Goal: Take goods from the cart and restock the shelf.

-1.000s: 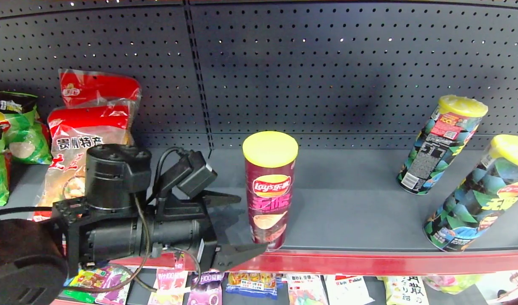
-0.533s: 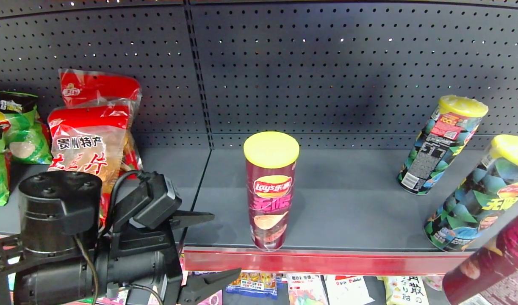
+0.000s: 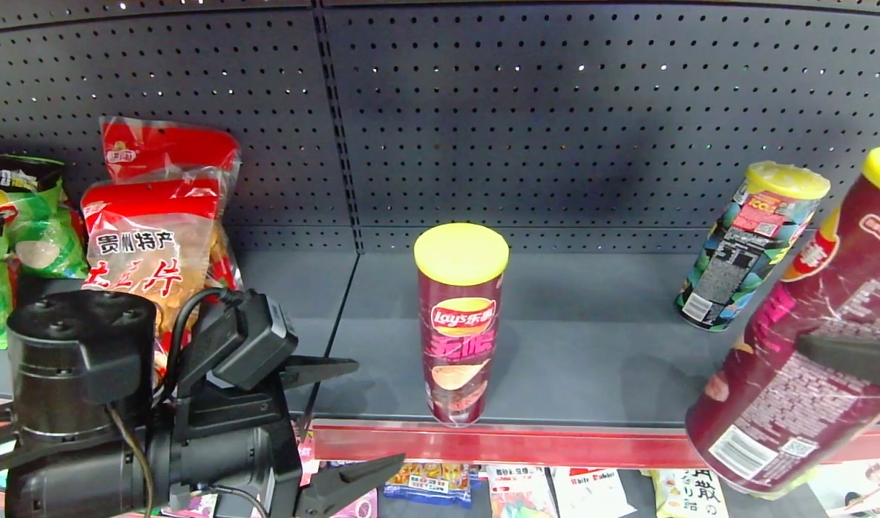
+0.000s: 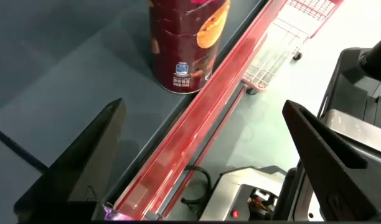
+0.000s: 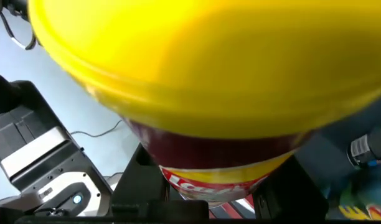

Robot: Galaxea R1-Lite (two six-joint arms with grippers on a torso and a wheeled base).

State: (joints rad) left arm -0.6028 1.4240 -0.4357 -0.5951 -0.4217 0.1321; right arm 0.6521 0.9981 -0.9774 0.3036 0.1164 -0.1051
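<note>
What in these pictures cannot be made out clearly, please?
Held can: in the head view its lid is cut by the right edge; in the right wrist view the lid hides most of its body.
Right gripper: mostly out of the head view past the right edge, one finger showing in front of that can.
Cart: left wrist view, cut by the frame edge; contents unseen.
Lower-shelf packets: head view, cut by the bottom edge, partly behind the left gripper.

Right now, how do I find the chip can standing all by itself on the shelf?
Look at the grey shelf with the red front edge. Near its middle, close to that edge, one maroon can stands upright with a yellow lid, snack bags to its left. The patterned can at the right is dark blue-green, and the other maroon can is tilted.
</note>
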